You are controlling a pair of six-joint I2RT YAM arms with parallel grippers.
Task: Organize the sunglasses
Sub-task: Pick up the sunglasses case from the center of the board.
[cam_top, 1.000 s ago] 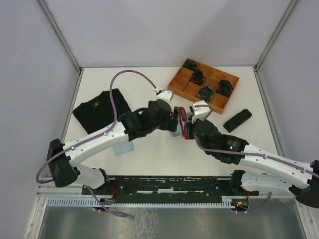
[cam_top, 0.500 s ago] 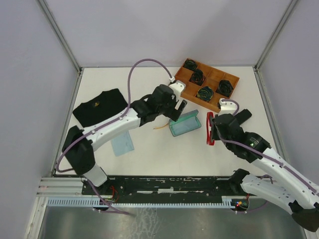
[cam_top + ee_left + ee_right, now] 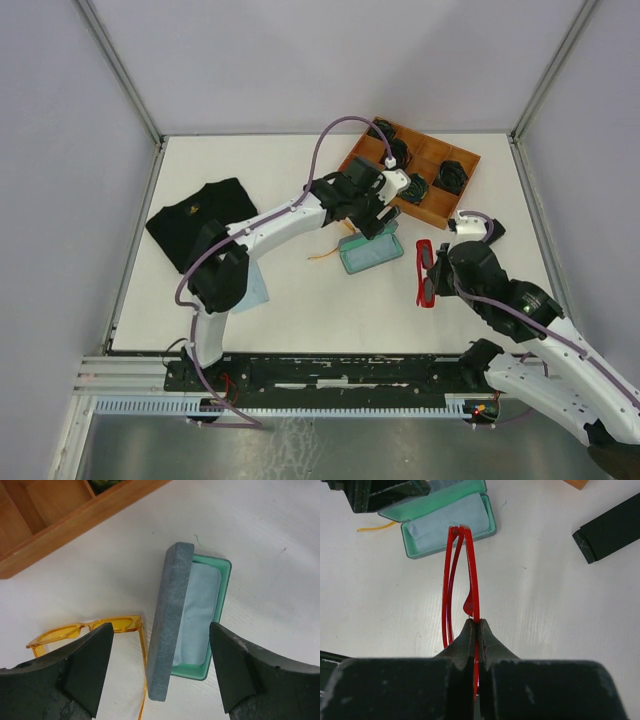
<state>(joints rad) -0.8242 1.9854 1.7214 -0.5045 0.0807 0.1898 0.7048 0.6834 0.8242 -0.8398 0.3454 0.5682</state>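
The bright red thin-framed sunglasses (image 3: 470, 580) are clenched in the right gripper (image 3: 476, 626) near the open grey-blue, green-lined oblong case (image 3: 167, 630), over which the left gripper (image 3: 160, 660) is held with jaws spread and empty, and the translucent orange-yellow sunglasses (image 3: 85, 630) are laid just beside that case's raised lid.

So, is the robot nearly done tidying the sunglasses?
Not yet. Done: the grey-blue case stands open. In hand: the right end effector grips the red sunglasses, folded. To do: both pairs are outside any case; the yellow sunglasses lie beside the open one.
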